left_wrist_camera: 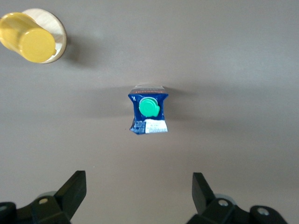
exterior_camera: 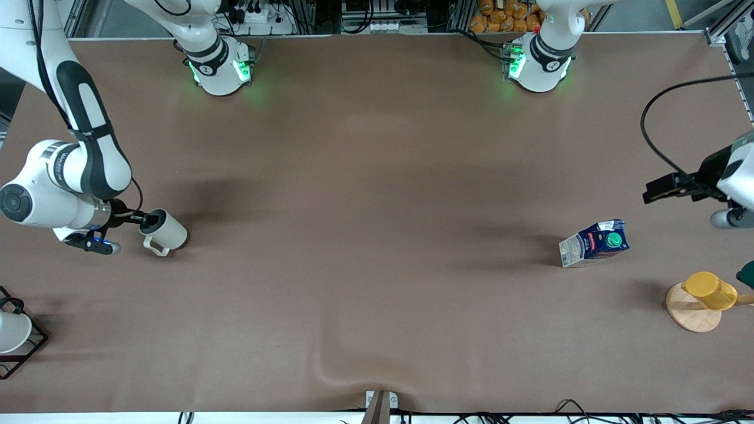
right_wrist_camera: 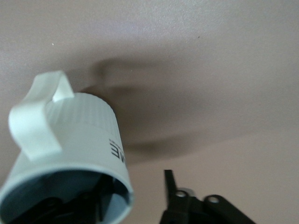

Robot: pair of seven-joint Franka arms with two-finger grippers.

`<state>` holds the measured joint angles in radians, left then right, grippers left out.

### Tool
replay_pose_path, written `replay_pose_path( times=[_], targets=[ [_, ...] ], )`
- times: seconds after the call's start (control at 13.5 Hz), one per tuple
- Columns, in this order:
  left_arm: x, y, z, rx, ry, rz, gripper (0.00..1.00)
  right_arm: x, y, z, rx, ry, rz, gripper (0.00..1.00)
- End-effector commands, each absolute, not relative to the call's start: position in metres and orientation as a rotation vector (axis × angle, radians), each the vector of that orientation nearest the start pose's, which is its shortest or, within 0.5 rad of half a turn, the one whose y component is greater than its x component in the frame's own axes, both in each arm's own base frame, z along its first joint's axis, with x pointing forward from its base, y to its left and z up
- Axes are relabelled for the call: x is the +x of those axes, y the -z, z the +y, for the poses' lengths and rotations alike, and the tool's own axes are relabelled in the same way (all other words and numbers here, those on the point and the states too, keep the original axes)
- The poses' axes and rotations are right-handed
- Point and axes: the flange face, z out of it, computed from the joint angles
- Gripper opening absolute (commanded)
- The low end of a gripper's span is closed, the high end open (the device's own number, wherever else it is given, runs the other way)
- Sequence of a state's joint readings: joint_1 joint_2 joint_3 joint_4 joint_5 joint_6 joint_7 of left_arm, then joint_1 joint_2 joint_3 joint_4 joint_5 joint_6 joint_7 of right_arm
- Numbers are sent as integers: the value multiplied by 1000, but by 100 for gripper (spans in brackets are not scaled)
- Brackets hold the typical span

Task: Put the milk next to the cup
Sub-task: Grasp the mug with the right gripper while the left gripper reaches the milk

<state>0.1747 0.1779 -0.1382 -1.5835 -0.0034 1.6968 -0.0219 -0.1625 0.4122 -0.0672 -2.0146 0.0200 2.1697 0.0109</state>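
Observation:
The milk (exterior_camera: 595, 244) stands on the brown table toward the left arm's end, green cap on top; it also shows in the left wrist view (left_wrist_camera: 148, 115). My left gripper (exterior_camera: 671, 189) hangs high over the table beside the milk, open and empty (left_wrist_camera: 139, 179). The cup (exterior_camera: 166, 232), off-white with a small handle, stands toward the right arm's end. My right gripper (exterior_camera: 147, 221) is open at its rim (right_wrist_camera: 134, 182). One finger is inside the cup (right_wrist_camera: 70, 154) and the other finger (right_wrist_camera: 168, 186) is outside, clear of the wall.
A yellow cup on a round wooden base (exterior_camera: 707, 294) stands nearer the front camera than the milk, at the left arm's end; it shows in the left wrist view (left_wrist_camera: 32, 41). A black wire rack (exterior_camera: 15, 341) sits at the right arm's end. The tablecloth bulges (exterior_camera: 347, 371) near the front edge.

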Motion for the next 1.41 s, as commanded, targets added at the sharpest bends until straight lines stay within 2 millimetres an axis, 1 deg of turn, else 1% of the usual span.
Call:
replay_pose_path(
  times=[0.0, 0.07, 0.15, 0.22, 0.3, 0.37, 0.44, 0.52, 0.59, 0.67, 0.74, 0.89, 0.96, 1.04, 1.11, 1.19, 1.26, 1.33],
  targets=[
    [621, -485, 33, -3158, -143, -81, 100, 561, -227, -120, -3085, -378, 374, 0],
    [623, -461, 34, -3153, -170, -85, 100, 563, -228, -116, -3089, -376, 361, 0],
    [626, -439, 41, -3136, -138, -97, 100, 565, -230, -113, -3092, -369, 352, 0],
    [627, -421, 50, -3126, -123, -113, 100, 568, -232, -106, -3098, -357, 331, 0],
    [625, -412, 56, -3127, -130, -133, 100, 578, -242, -97, -3108, -322, 295, 0],
    [622, -403, 59, -3126, -156, -144, 100, 588, -256, -82, -3118, -289, 245, 0],
    [622, -394, 58, -3125, -180, -178, 100, 598, -269, -56, -3130, -258, 134, 0],
    [624, -383, 57, -3119, -208, -247, 100, 611, -287, -22, -3140, -220, -22, 0],
    [627, -375, 48, -3114, -222, -293, 100, 626, -307, 13, -3146, -163, -179, 0],
    [628, -374, 42, -3109, -224, -324, 100, 635, -323, 49, -3139, -119, -341, 0],
    [629, -373, 34, -3109, -226, -322, 100, 639, -330, 84, -3125, -90, -468, 0],
    [629, -372, 34, -3108, -228, -319, 100, 652, -320, 164, -3102, -56, -684, 0],
    [629, -371, 33, -3108, -230, -322, 100, 654, -308, 209, -3096, -50, -815, 0],
    [630, -369, 33, -3108, -235, -324, 100, 659, -302, 240, -3095, -28, -908, 0],
    [632, -361, 29, -3108, -244, -319, 100, 659, -294, 266, -3081, -30, -955, 0],
    [633, -351, 21, -3098, -254, -305, 100, 654, -285, 293, -3067, -37, -1014, 0],
    [633, -344, 21, -3078, -265, -294, 100, 655, -279, 317, -3054, -17, -1052, 0],
    [632, -343, 21, -3068, -267, -287, 100, 649, -274, 348, -3034, 1, -1117, 0]
  ],
)
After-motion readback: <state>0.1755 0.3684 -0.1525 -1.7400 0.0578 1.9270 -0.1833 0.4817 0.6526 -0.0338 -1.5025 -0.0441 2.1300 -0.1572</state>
